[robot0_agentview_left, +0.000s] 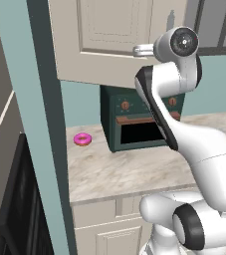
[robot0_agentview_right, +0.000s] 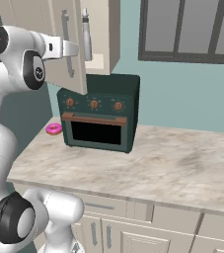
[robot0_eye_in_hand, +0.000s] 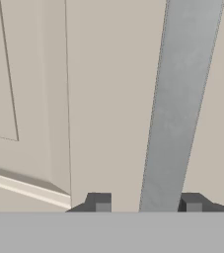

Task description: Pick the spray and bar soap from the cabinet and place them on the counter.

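Silver bar handle [robot0_eye_in_hand: 176, 108] sits off-centre between the tool's [robot0_eye_in_hand: 145, 202] two fingertips, not clamped, nearer the right one at the cabinet [robot0_agentview_right: 59, 29] door. Door ajar in the right base view, the spray [robot0_agentview_right: 86, 37] stands upright on the shelf inside, above the green oven [robot0_agentview_right: 101, 111]. Pink donut [robot0_agentview_left: 82, 139] rests on the counter [robot0_agentview_right: 172, 163] beside the oven.

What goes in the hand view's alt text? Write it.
The end effector straddles the cabinet door's vertical silver bar handle, one dark fingertip on each side. The cream panelled door lies close behind.
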Robot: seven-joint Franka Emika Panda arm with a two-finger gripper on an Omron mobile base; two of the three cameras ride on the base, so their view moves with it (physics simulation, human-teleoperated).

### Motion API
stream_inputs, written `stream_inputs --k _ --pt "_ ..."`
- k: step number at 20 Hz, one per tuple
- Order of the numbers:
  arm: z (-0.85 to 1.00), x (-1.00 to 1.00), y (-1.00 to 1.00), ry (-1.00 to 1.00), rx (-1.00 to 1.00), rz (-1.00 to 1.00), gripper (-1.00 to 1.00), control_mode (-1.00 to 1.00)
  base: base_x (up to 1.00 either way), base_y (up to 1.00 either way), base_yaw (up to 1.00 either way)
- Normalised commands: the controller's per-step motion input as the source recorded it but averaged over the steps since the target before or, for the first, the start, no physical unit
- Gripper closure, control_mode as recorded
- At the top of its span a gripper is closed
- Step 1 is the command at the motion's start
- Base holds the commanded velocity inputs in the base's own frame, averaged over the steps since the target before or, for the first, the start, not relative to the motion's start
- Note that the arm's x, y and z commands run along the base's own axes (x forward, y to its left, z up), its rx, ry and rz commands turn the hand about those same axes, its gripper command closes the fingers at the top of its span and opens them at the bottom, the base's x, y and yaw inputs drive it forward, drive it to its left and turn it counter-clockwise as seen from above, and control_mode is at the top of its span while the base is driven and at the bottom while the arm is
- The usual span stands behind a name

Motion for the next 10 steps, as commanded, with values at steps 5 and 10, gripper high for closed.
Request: stream_inputs --k 5,10 --pt "-0.15 -0.25 0.68 0.0 0.0 -0.08 1.0 -1.0 0.0 0.0 0.0" --pt "-0.13 -0.23 0.61 0.01 0.0 -0.07 1.0 -1.0 0.0 0.0 0.0"
